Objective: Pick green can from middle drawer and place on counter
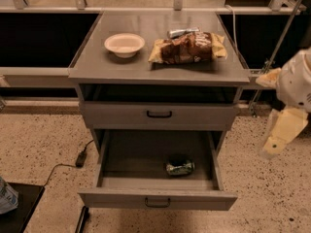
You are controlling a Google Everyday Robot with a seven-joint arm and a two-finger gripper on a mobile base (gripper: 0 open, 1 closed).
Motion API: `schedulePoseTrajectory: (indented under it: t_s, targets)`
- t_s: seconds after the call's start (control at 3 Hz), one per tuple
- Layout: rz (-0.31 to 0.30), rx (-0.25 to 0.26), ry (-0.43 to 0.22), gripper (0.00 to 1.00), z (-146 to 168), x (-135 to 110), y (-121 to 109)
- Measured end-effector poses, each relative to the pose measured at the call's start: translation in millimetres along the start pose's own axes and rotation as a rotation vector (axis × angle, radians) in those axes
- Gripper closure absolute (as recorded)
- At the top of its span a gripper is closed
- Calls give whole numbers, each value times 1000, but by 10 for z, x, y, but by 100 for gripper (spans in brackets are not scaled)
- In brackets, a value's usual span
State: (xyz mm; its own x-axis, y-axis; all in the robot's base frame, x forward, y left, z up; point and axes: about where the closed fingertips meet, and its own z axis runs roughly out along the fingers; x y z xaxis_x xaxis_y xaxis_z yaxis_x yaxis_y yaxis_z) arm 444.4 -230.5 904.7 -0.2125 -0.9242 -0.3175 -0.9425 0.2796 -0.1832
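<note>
Bowl point(124, 44) left on surface point(97, 66), bag point(187, 47) right of it, small can point(181, 32) behind bag. Drink can point(180, 167) lies in open drawer point(158, 200), right of centre, below closed drawer point(204, 115). Claw point(283, 132) off right of both drawers.

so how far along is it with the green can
Done: the middle drawer is pulled open. In hand: no grasp yet; the tool hangs off to the cabinet's right, away from the drawer. Left: the green can lies on its side inside, so grasping, lifting and placing it on the counter all remain.
</note>
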Motion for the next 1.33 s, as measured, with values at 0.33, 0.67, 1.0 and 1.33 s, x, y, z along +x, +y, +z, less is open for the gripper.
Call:
schedulePoseTrajectory:
  t_s: [0.33,0.67,1.0,1.33]
  targets:
    - [92,-126,-82,0,783,384,122]
    - [178,-251,-143,0,1508,653,174]
    - [193,-289,-148,0,1705,711,213]
    - [193,-289,-148,0,1705,711,213]
